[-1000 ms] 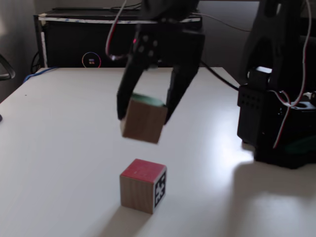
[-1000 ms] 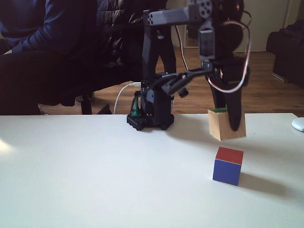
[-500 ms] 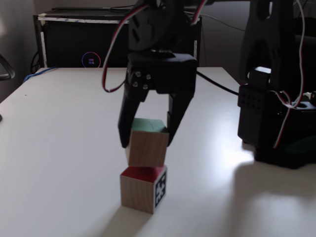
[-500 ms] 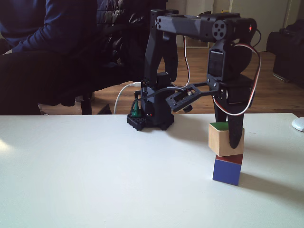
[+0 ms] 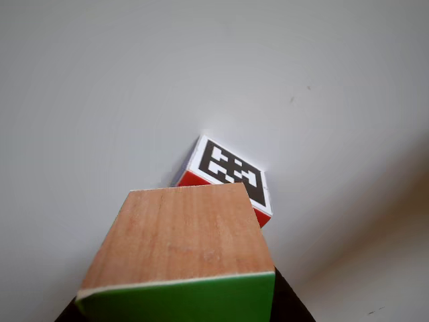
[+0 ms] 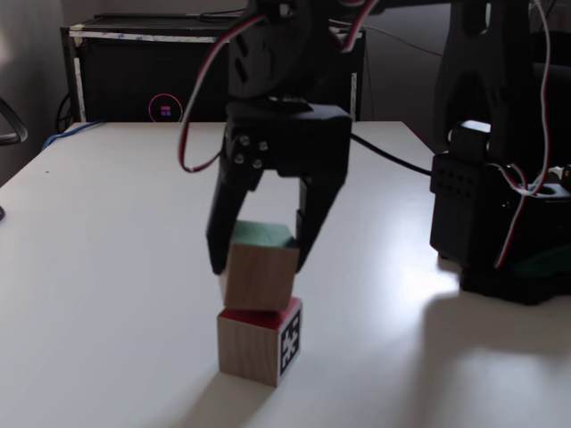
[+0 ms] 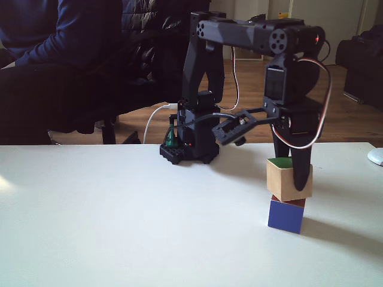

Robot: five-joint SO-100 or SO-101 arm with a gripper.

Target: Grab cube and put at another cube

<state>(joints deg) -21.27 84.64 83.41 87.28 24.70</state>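
Wood-grained and green-topped, the cube (image 6: 260,275) is clamped between the fingers of the claw (image 6: 257,259) and is seen resting on the smaller marker cube (image 6: 260,342) on the white bench (image 6: 107,267), slightly tilted and offset in both fixed views.

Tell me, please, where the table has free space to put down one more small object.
The table is bare left of the stacked cubes in a fixed view, up to the black box. It is crowded where the gripper holds the wood-and-green cube on the marker cube, and beside the arm base.
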